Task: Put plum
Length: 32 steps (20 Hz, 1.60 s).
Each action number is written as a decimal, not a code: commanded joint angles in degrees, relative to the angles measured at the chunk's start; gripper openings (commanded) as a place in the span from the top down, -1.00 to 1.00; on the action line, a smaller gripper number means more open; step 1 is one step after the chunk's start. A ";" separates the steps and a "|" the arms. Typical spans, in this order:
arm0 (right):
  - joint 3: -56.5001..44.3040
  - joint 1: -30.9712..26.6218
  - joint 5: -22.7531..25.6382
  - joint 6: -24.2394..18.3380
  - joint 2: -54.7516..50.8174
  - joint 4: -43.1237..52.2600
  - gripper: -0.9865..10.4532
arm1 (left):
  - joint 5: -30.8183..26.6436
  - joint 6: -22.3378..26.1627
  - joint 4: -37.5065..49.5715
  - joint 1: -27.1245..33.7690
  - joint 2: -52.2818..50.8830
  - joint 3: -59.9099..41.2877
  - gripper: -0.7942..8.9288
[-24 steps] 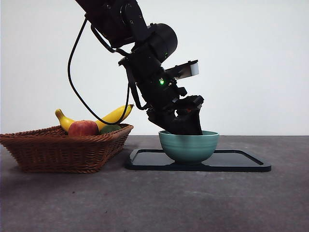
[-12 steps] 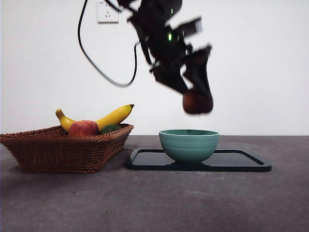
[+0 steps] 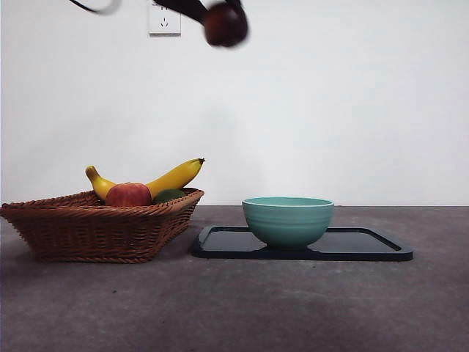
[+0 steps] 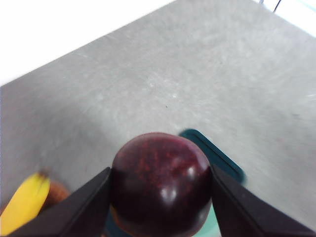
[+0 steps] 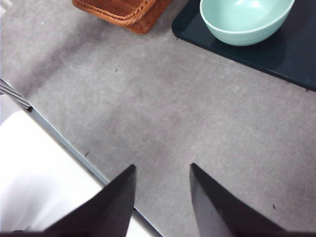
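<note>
High above the worktop (image 3: 234, 293), over the gap between the wicker basket (image 3: 102, 227) and the green bowl (image 3: 287, 220), the left gripper (image 4: 160, 197) clamps the plum (image 3: 225, 23), while the right gripper (image 5: 160, 192) hangs parted and empty.

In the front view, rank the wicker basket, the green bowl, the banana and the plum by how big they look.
1. wicker basket
2. banana and green bowl: similar in span, so unranked
3. plum, held high in the left end effector, blurred and possibly cropped
</note>
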 commanded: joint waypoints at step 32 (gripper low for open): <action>0.26 0.35 0.04 -0.22 0.28 1.09 0.52 | -1.25 7.26 13.20 15.61 -2.84 -44.24 0.39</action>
